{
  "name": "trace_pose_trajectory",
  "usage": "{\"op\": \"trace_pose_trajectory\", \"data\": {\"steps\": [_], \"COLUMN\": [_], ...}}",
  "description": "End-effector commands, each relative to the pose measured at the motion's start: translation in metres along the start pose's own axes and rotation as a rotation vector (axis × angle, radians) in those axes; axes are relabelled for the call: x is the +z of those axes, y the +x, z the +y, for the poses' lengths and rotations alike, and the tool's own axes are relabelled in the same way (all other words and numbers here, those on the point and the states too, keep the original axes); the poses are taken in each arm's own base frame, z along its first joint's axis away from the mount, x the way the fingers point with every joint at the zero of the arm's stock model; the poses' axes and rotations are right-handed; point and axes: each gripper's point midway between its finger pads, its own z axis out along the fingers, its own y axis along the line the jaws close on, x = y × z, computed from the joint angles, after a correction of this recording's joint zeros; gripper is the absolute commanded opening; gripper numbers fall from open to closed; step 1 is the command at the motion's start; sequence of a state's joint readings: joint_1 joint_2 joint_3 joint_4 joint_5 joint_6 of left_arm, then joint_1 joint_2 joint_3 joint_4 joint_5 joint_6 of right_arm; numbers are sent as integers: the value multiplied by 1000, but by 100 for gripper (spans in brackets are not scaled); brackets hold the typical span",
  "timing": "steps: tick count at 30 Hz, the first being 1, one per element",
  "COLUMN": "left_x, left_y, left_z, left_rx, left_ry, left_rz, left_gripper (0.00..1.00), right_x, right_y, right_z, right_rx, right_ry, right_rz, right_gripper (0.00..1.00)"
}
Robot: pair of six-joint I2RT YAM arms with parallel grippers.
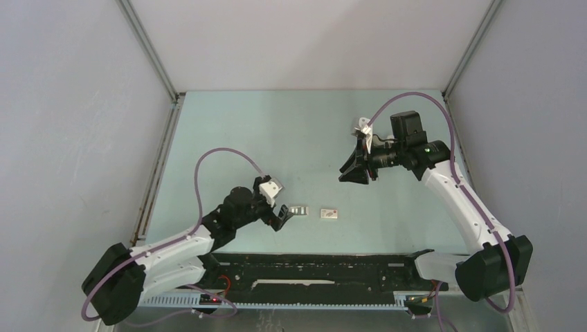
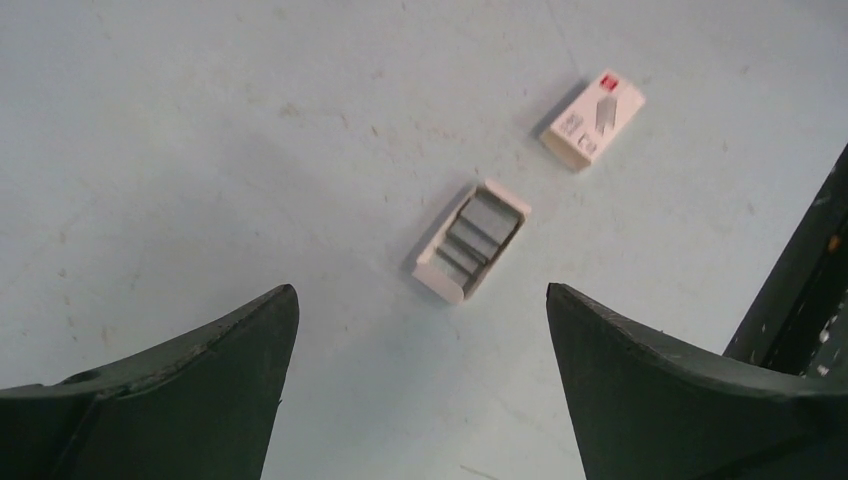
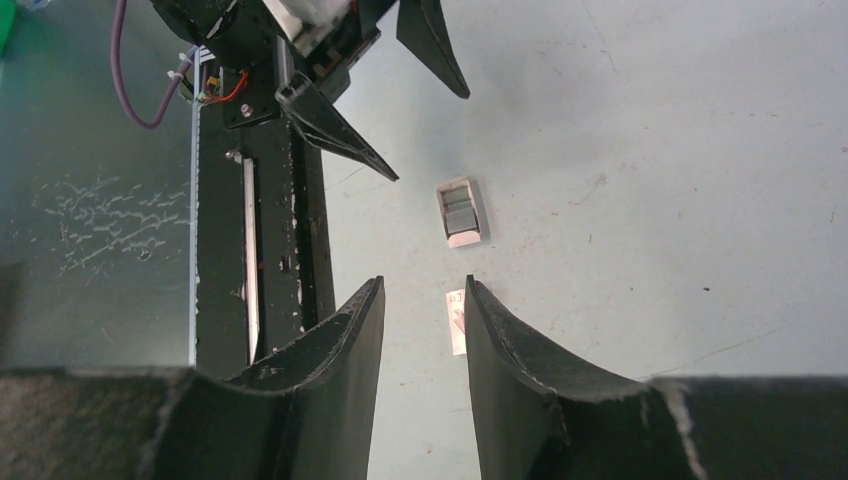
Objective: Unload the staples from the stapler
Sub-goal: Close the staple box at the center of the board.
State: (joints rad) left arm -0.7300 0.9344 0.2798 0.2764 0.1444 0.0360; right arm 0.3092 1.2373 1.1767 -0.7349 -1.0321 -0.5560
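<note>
Staples [image 2: 482, 232] sit in an open box [image 2: 435, 272]. The left gripper [image 2: 420, 290], spread wide just beside it, could nudge it and scatter them. Right gripper [image 3: 424, 282] half-parted, empty. Stapler unseen.

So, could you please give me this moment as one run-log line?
left pincer: open, empty, tray of staples ahead | right pincer: open, empty, raised | closed white box: beside tray | stapler: not in view

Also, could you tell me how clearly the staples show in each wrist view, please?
Left wrist: even light, the staples sharp in the open tray, a soft shadow along its left side. Right wrist: same staples smaller and softer, strips hard to separate.
</note>
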Motion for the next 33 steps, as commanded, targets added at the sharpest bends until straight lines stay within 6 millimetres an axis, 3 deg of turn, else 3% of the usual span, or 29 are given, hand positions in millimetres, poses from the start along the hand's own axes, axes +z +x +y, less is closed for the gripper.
{"op": "trace_pose_trajectory", "data": {"steps": [1, 12, 19, 33], "left_x": [7, 26, 39, 58], "left_y": [-1, 10, 24, 37], "left_z": [-1, 7, -6, -9], "left_rx": [63, 110, 237, 314], "left_ry": [35, 41, 190, 280], "left_rz": [20, 28, 79, 164], "left_gripper": [100, 98, 91, 82], "right_x": [-4, 3, 2, 0], "right_y": [-9, -7, -8, -9], "right_z": [11, 16, 18, 20], "right_rx": [-50, -60, -64, -78], "right_ry": [-22, -45, -47, -49], "right_rz": [-27, -11, -16, -19], "right_gripper": [44, 44, 45, 45]}}
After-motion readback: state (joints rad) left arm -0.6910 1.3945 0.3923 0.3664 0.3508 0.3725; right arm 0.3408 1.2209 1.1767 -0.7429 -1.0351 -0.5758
